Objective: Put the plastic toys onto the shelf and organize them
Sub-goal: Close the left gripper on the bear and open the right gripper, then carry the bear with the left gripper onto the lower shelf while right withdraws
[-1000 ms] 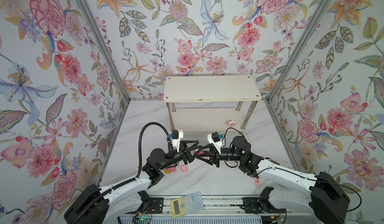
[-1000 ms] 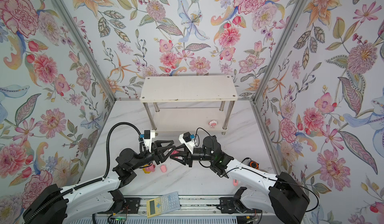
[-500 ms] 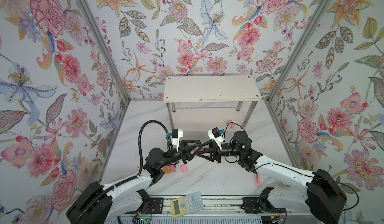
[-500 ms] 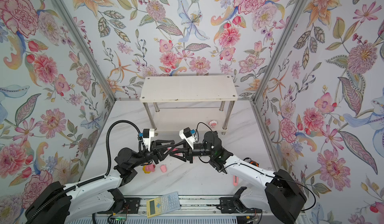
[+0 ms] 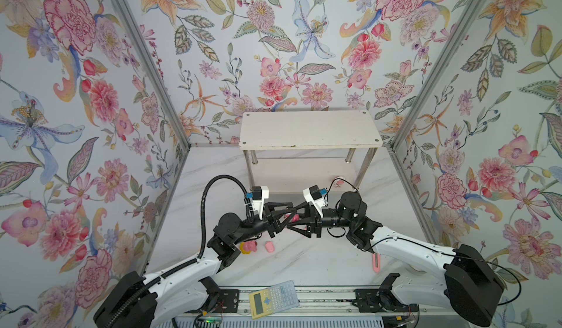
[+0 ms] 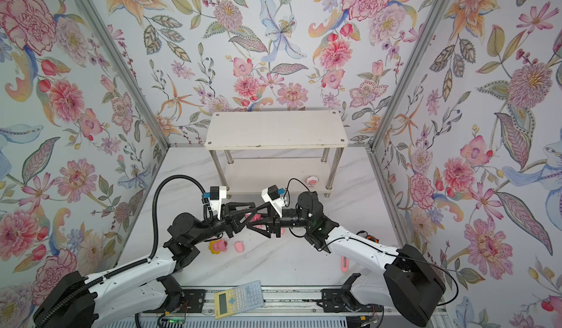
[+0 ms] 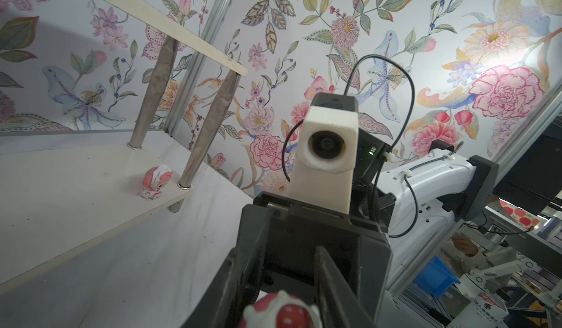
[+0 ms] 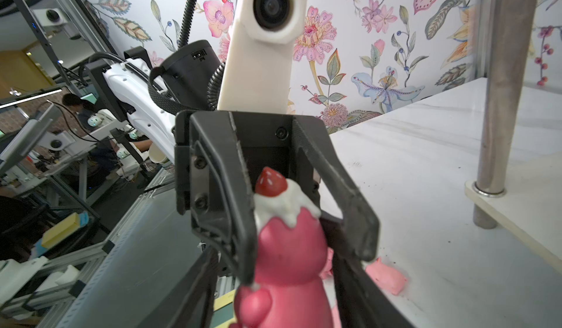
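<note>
In both top views my two arms meet nose to nose above the table (image 5: 304, 265), just on the near side of the shelf (image 5: 310, 128). The left gripper (image 5: 285, 219) and right gripper (image 5: 300, 219) interlock around the dark pink-red bear (image 5: 293, 218), visible only as a sliver of pink between black fingers. A round pink-and-white toy (image 5: 338, 183) stands on the lower tier (image 5: 298, 174). A yellow-maned toy (image 5: 248, 247) and a pink pig (image 5: 269, 246) lie on the table under the left arm.

Left wrist view: the bear's strawberry-topped head (image 7: 281, 311) sits at the frame's edge, close to the camera, with the right arm facing me behind it. I can see my left jaws here.

Right wrist view: the left gripper's fingers (image 8: 234, 220) press on both sides of the bear's head, pinching it. The right gripper's own fingers (image 8: 197, 296) stand spread, a gap showing beside the bear's arm. The bear's long axis runs along the line joining the two tools, head toward the left palm. I judge the right should back straight off along that axis. The left, nearer the toy's head, then carries it to the shelf beyond.
</note>
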